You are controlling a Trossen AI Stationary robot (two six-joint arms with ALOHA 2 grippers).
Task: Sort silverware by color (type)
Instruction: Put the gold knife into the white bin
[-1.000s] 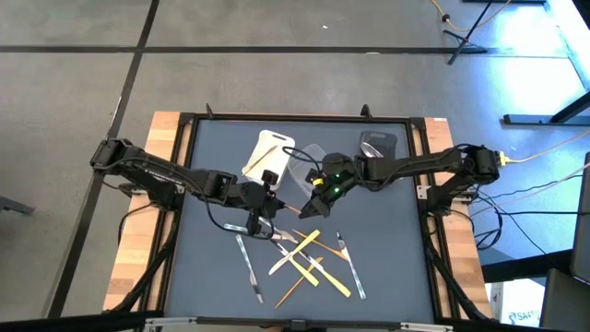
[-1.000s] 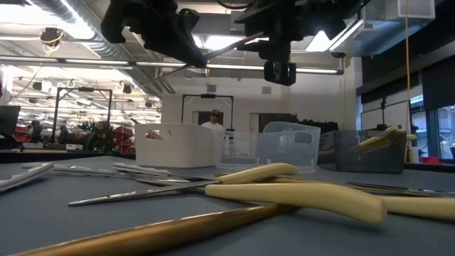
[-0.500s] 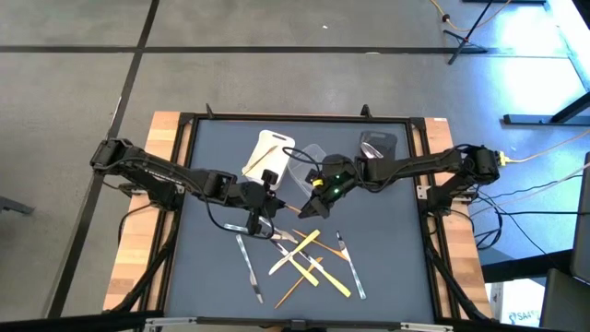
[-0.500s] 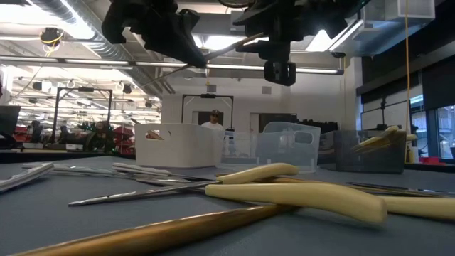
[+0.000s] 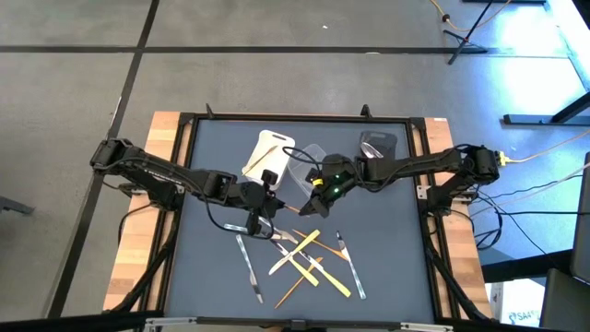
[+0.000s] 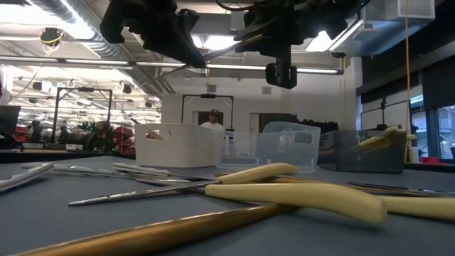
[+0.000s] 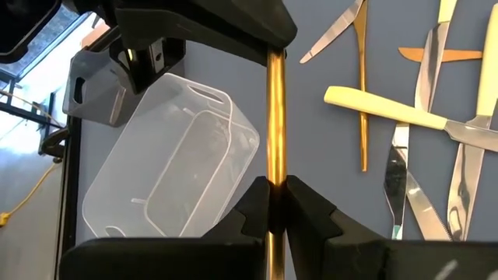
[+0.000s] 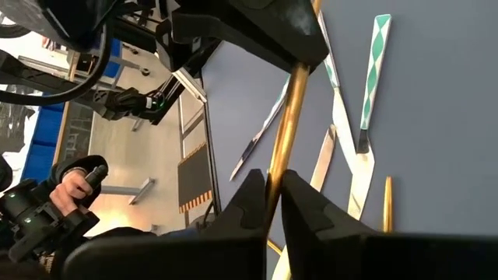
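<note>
A thin gold-coloured utensil (image 7: 275, 117) is held in the air between both grippers, in front of the clear tub (image 7: 171, 171). My left gripper (image 5: 270, 200) is shut near one end of it, and my right gripper (image 5: 312, 191) is shut on the other. The utensil also shows in the right wrist view (image 8: 286, 124) and in the low view (image 6: 231, 47). One end sticks out past my left gripper's fingers. The other silverware (image 5: 304, 256), metal, cream-handled and gold pieces, lies in a loose heap on the mat near the front. My left gripper pinches the gold utensil's slim shaft (image 7: 274, 173) between its two fingers, which lie across it. The utensil is lifted clear of the table and runs on to the other gripper. My right gripper pinches the same shaft (image 8: 278, 167) between its two fingers, at the opposite end, and they lie across it. The utensil spans level between the two grippers, clear of the table.
A white tub (image 5: 267, 152), the clear tub (image 5: 302, 175) and a dark grey tub (image 5: 376, 146) stand in a row at the back of the mat. Bare mat lies at the left and right of the heap. People show in the room beyond (image 6: 215, 122).
</note>
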